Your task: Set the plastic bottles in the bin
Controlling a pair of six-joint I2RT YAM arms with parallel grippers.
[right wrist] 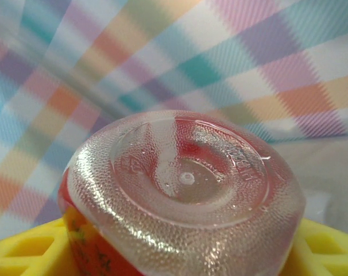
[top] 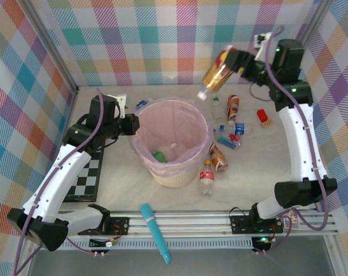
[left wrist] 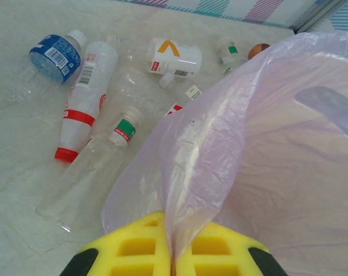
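- Bottle [top: 220,72] — orange-yellow label, held aloft by your right gripper [top: 236,60], which is clamped on its base end. The right wrist view looks straight at the dimpled clear base, with yellow pads [right wrist: 335,253] on either side of it.
- Its long axis is tilted, with the cap pointing down and left toward the bin [top: 174,178]. The bin lies below the bottle, leftward and nearer to you. The cap looks to sit just beyond the far-right rim, not yet over the mouth.
- I'd judge the coming move turns on that offset: carry the bottle a little left and toward you before you let go. The right arm is the one placed for it.
- Your left gripper [top: 130,122] is closed on the bag [left wrist: 266,144] at the bin's left rim, pinching a fold of film.
- Loose bottles [top: 207,178] lie on the table right of the bin, and others lie beside the bag in the left wrist view.
- Hard to make out:
  - You can't judge from above how high the bottle hangs over the rim.
  - Inside the bin there is something green and a pale shape — neither is clear.
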